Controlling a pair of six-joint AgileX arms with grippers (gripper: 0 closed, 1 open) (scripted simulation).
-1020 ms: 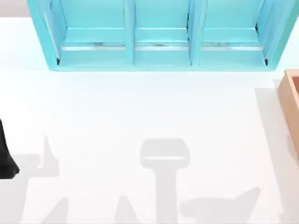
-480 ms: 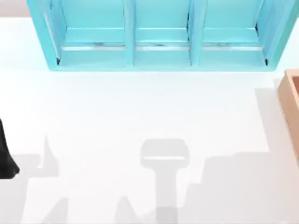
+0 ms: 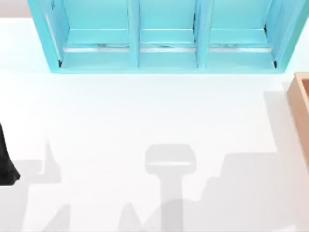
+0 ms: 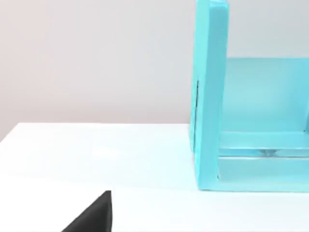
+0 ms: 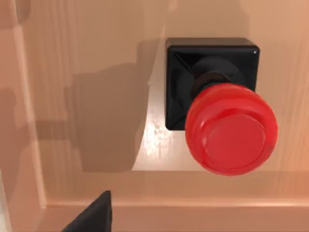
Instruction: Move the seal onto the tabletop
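right gripper point(image 5: 91, 215) hangs over the seal point(image 5: 219, 111), which sits in the wooden box point(image 3: 300, 104) at three o'clock; finger gap can't be told. shadows have shifted on the tabletop point(image 3: 145, 116) since a moment ago.

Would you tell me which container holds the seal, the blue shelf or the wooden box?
The wooden box: the seal stands on its tan floor, while the blue shelf's compartments hold none.

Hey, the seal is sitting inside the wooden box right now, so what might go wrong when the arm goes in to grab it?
1. The seal sits near the wall of the wooden box, so the right gripper may bump the wall.
2. Its glossy round red knob could slip in a pinch grasp.
3. Lifted too low, its black base might catch the box rim on the way to the tabletop.
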